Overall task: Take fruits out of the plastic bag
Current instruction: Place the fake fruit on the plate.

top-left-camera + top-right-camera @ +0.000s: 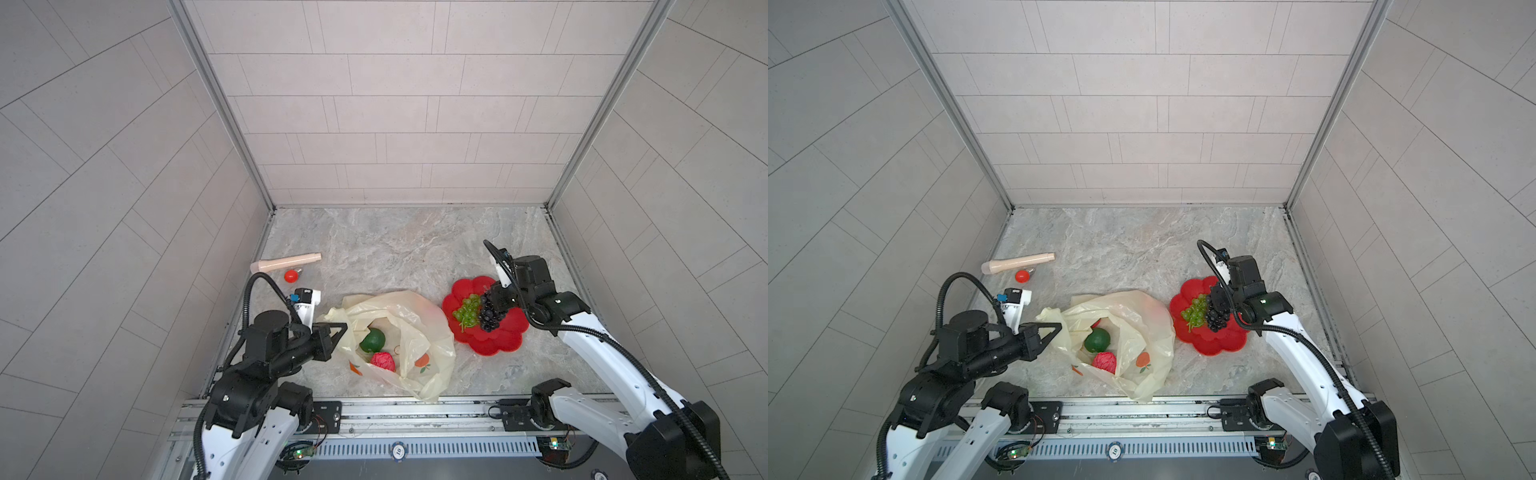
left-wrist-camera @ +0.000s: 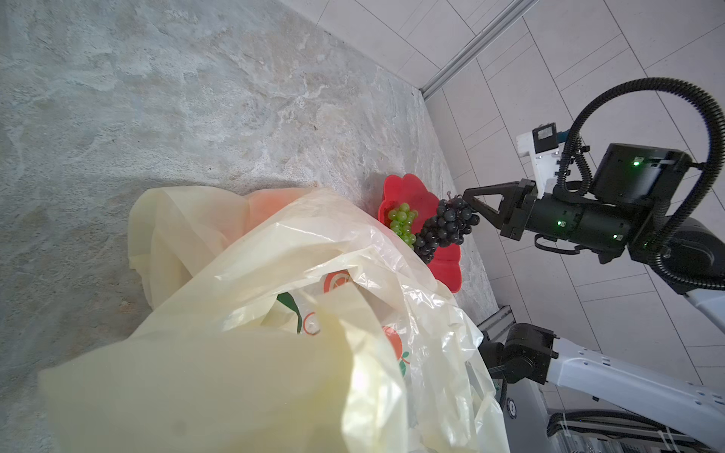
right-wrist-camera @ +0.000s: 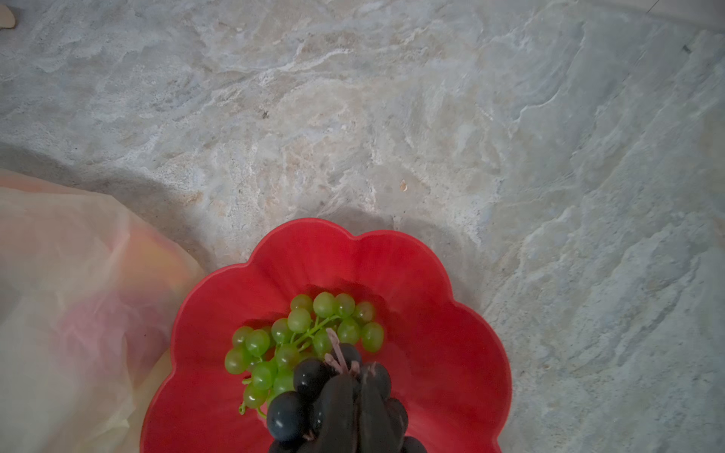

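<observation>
Three walls close the space: a back wall [image 1: 395,104] and two side walls, left [image 1: 104,208] and right [image 1: 685,187]. All are clad in pale grey oblong tiles with thin dark joints, laid in staggered rows. Aluminium posts [image 1: 222,108] stand in the two back corners. The floor [image 1: 395,249] is a grey slab with marble-like veins of beige and white. A metal rail [image 1: 415,409] runs along its near edge, with a slotted grille [image 1: 457,449] in front. The light is soft and even, the shadows faint.
</observation>
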Motion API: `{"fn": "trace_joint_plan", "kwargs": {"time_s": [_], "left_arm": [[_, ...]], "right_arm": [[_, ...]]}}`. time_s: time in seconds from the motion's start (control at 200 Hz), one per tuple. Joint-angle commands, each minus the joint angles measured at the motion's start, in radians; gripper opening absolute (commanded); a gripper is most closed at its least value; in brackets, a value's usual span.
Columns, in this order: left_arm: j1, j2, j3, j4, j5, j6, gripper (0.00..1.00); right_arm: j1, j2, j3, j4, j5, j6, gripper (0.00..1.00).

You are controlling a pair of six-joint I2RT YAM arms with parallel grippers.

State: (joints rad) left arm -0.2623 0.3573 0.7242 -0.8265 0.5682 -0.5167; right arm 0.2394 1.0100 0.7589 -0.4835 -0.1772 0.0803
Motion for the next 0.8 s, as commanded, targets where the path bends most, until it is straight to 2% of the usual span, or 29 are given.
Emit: {"fn": "trace_joint_plan", "kwargs": {"time_s": [0.0,0.28,0.44,0.625,0.716,0.791], "left_arm": [[0.004,-0.015,-0.008,0.023,0.015,-0.002,0.04],[0.004,0.0,-0.009,0.027,0.03,0.002,0.04],[0.003,-0.005,-0.011,0.03,0.03,0.002,0.04],[0.003,-0.012,-0.009,0.029,0.029,0.003,0.04],[0.003,-0.017,-0.01,0.03,0.025,0.003,0.04],[0.004,-0.019,-0.01,0.029,0.023,0.001,0.04]], "right_arm": [[0.0,-0.035,-0.018,-0.038,-0.047,0.079,0.06],[0.0,-0.064,-0.088,-0.018,-0.065,0.159,0.08],[0.0,-0.032,-0.082,-0.007,0.046,0.209,0.08],[-0.002,0.076,-0.027,0.029,0.114,0.165,0.08],[-0.005,0.163,0.0,0.045,0.124,0.145,0.12],[-0.009,0.237,0.046,0.022,0.129,0.147,0.28]]}}
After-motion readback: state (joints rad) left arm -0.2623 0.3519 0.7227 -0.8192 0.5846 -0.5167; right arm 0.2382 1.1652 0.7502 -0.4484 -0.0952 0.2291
